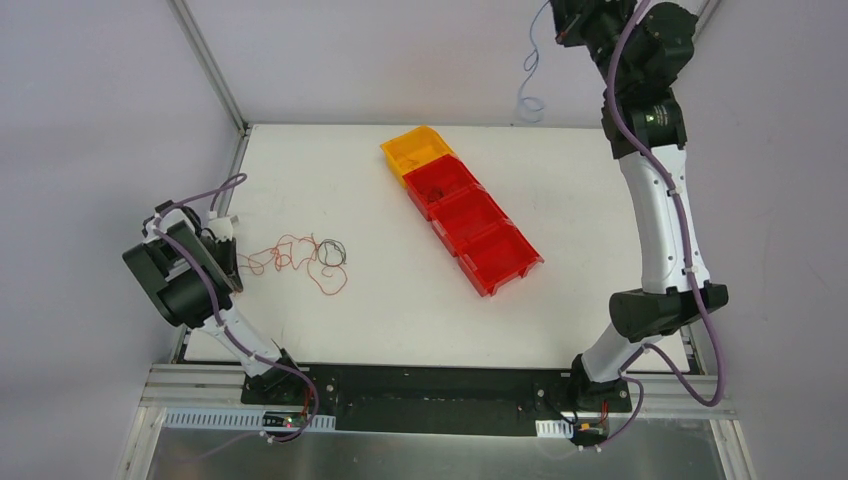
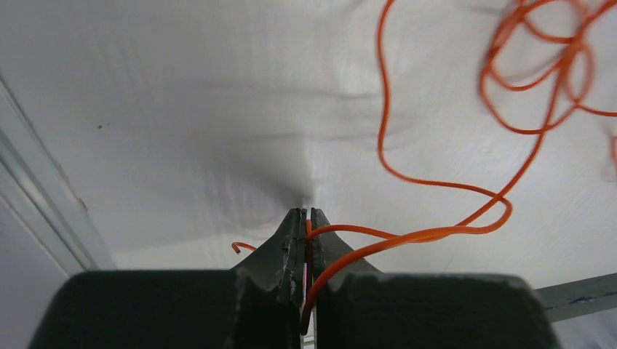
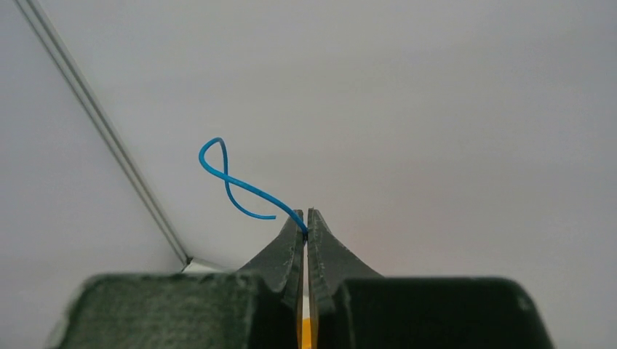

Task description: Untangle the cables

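Over on the left side of the white table (image 1: pixel 400 320), my left gripper (image 1: pixel 230 252) sits low near the table's left edge, its jaws pinched tight on a hair-thin orange wire (image 2: pixel 429 234). On the left wrist camera that wire comes out from between the closed fingertips, runs off to the right and curls into blurred loops at the far right of the view. From above, the strand leads into a loose tangle of orange and red wires (image 1: pixel 290 260) lying on the table just right of the gripper, with a small coil of black wire (image 1: pixel 332 252) at the tangle's right end.

My right gripper (image 1: pixel 562 25) hangs high over the far right corner, well apart from the tangle. Its jaws are clamped on a hair-thin blue wire (image 3: pixel 233 185); a short curled end sticks out to the left of the fingertips. From overhead the rest of it dangles free below the gripper, ending in a loop near the table's far edge; I cannot tell whether it touches.

Between the arms, a diagonal row of plastic bins crosses the middle of the table: one yellow bin (image 1: pixel 418 150) at the far end, then three red bins (image 1: pixel 480 235).
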Motion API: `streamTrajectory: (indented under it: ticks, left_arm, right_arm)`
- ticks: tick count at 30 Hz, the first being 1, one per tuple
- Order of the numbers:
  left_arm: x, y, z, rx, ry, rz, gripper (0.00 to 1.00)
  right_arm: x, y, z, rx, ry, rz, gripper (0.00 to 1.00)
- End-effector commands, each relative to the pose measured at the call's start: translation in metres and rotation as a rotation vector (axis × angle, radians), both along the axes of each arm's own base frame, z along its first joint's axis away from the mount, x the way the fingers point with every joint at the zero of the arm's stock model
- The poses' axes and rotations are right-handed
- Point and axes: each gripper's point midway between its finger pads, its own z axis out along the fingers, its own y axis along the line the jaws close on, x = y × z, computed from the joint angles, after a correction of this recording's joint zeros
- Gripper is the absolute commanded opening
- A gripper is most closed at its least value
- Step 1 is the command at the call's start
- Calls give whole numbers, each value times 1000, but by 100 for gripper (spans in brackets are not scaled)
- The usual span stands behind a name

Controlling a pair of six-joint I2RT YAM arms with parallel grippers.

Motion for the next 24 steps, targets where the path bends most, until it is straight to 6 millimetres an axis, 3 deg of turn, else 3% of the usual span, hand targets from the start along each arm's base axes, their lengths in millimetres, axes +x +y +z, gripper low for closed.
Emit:
streamTrajectory:
  ticks: [1, 8, 13, 19, 24]
  left_arm:
    - [37, -41, 39, -86, -209, -65, 0]
    - [65, -117, 84, -230, -338, -124, 0]
    - [72, -132, 86, -271, -321, -105, 0]
    - [67, -144, 73, -336, -270, -67, 0]
    - [64, -145, 66, -339, -251, -56, 0]
  right_arm:
    - [-6, 22, -32, 29, 121, 134, 0]
    - [5, 60, -135, -26, 351, 280, 0]
    - [5, 70, -193, -71, 469, 334, 0]
    - [-5, 72, -267, -166, 592, 375, 0]
    - [-12, 78, -308, -185, 651, 409, 0]
